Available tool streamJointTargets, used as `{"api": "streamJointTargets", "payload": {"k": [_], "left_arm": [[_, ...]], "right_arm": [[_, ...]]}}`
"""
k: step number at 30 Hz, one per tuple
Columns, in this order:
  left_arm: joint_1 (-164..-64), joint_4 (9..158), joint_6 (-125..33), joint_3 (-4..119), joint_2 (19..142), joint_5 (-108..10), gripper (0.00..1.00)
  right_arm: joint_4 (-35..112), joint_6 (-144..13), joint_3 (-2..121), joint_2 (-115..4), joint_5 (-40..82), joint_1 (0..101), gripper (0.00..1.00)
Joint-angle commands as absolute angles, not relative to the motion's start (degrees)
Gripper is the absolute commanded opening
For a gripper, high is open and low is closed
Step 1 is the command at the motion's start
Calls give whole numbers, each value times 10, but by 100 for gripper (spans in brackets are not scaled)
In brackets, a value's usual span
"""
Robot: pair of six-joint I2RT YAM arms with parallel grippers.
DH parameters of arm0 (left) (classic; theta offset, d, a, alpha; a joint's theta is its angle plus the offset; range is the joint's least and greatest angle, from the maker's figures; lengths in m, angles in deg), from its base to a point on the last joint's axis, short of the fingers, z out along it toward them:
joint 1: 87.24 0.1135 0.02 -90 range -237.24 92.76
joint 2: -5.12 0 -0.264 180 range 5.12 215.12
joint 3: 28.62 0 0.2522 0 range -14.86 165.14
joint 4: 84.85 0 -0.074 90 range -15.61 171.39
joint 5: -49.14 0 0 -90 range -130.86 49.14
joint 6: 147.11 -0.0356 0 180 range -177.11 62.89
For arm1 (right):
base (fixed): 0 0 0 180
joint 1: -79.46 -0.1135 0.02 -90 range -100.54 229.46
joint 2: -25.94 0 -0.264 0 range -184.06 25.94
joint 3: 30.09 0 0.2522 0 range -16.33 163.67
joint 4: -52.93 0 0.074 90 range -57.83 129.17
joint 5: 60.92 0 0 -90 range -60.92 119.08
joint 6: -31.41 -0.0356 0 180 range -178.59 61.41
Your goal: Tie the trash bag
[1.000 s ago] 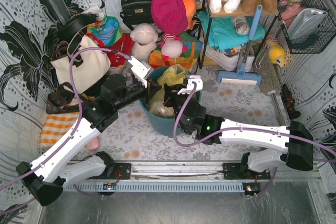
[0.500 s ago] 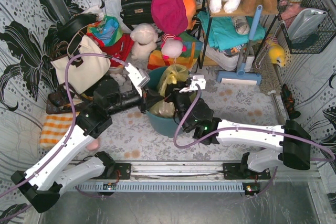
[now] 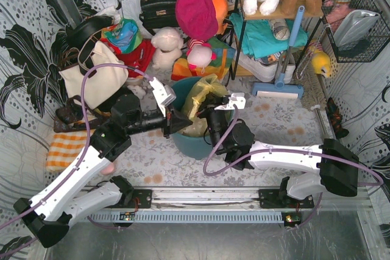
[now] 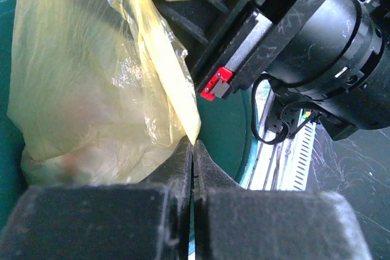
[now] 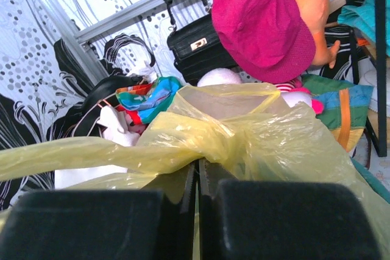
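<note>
I see the trash bag [image 3: 203, 89], thin crinkled yellow-green film, bunched up out of the teal bin [image 3: 186, 144] mid-desk [image 3: 280, 120]. My left pincer [image 4: 192, 150] and right pincer [image 5: 196, 175] are each clamped tight on its film. Plush toys [image 3: 167, 45] crowd the far edge.

Left gripper [image 3: 181, 123] and right gripper [image 3: 210, 115] close together over teal bin [image 3: 187, 145]; trash bag [image 3: 203, 87] bunched between them, rising just beyond.
</note>
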State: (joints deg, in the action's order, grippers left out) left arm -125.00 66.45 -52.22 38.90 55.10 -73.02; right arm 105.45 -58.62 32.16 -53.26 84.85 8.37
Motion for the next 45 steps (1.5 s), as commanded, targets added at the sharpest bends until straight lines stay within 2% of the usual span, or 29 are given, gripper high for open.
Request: {"api": "streamJointTargets", "payload": {"k": [1, 4, 6, 9, 11, 20, 24, 31, 34, 38, 40, 43, 45], "left_arm": [[-1249, 682, -529, 401, 555, -757, 3], [-1248, 666, -543, 415, 560, -749, 11], [-1249, 656, -554, 426, 559, -721, 23], [-1248, 657, -567, 439, 550, -644, 27], [-1248, 660, -579, 450, 543, -594, 39], [-1248, 741, -591, 470, 530, -427, 58], [-1248, 743, -608, 492, 579, -460, 62], [-1244, 762, -641, 490, 641, -598, 67], [-1243, 774, -639, 493, 665, -611, 69], [-1242, 801, -635, 491, 681, -617, 69], [-1242, 814, -634, 492, 689, -637, 63], [-1242, 819, -637, 495, 697, -654, 38], [-1242, 816, -638, 496, 697, -655, 17]], "right_arm": [[1142, -553, 312, -532, 893, 88, 0], [1179, -540, 302, -532, 884, 88, 0], [1184, -543, 296, -529, 862, 87, 0], [1178, -557, 289, -523, 840, 88, 0], [1165, -567, 288, -520, 838, 88, 0], [1127, -591, 290, -511, 837, 87, 0], [1125, -594, 291, -510, 835, 88, 0], [1117, -597, 291, -505, 834, 87, 0], [1116, -598, 291, -503, 833, 88, 0], [1114, -600, 291, -504, 831, 88, 0], [1112, -603, 291, -504, 831, 87, 0], [1114, -603, 291, -507, 831, 87, 0], [1115, -603, 291, -510, 831, 87, 0]]}}
